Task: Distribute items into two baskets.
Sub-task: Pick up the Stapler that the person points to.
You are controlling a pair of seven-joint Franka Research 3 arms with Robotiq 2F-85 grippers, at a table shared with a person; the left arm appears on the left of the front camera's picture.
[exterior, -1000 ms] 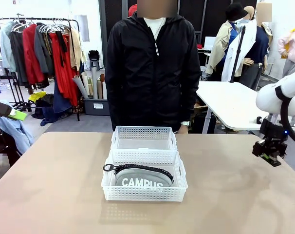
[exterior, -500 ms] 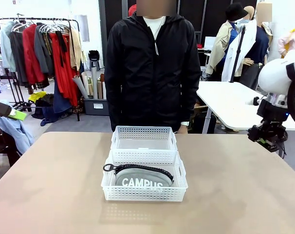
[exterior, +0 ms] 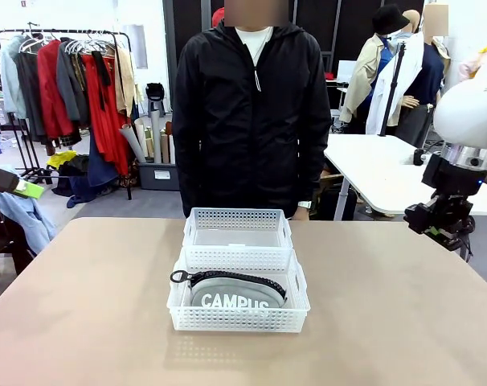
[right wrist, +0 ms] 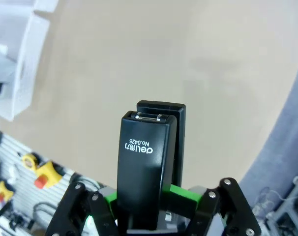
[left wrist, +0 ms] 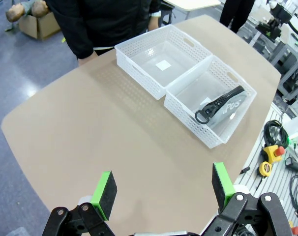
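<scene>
**The pouch is in a basket, and the stapler is in the right gripper.**

Front view: the grey CAMPUS pouch (exterior: 235, 296) lies in the near basket (exterior: 238, 320). The far basket (exterior: 237, 219) touches it and looks empty. The right gripper (exterior: 444, 229) hangs high by the right side of the table (exterior: 83, 305), well apart from both baskets. What it holds is too small to tell from here.

Left wrist view: the left gripper (left wrist: 163, 186) has its jaws wide open with nothing between them. It is over bare table, far from the baskets.

Right wrist view: the jaws are closed tight on the black stapler (right wrist: 144, 162), which sticks out past the pads.

I think the stapler is on its way to the empty basket. Next, the arm should reach over that basket, go down low and let go.
</scene>
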